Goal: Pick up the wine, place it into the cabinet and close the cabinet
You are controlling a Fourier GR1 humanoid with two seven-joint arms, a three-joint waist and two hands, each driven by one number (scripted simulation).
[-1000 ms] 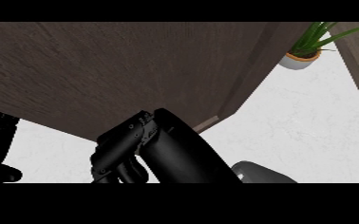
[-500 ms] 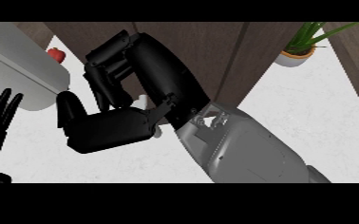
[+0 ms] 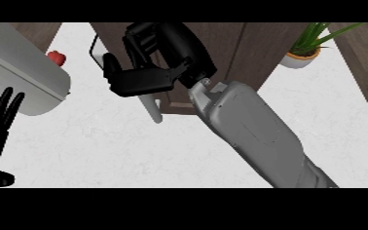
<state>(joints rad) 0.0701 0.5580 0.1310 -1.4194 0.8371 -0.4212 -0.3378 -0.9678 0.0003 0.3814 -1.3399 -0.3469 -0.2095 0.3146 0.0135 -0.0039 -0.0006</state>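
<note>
My right hand [image 3: 155, 61] is up against the dark brown cabinet door [image 3: 215, 44] at the top centre, its grey forearm running down to the lower right. Its fingers are curled and its thumb lies across the door's white handle [image 3: 154, 111], which shows above and below the hand. No wine bottle is in view. My left hand [image 3: 7, 114] rests at the left edge with straight fingers pointing up.
A large grey rounded object [image 3: 28, 80] with a red part [image 3: 56, 57] beside it sits at the left. A potted green plant [image 3: 307, 48] stands at the upper right. The white counter [image 3: 108, 151] spreads below the cabinet.
My right hand has risen from the lower edge up and to the right onto the cabinet door. More of the forearm and of the door's white handle now shows.
</note>
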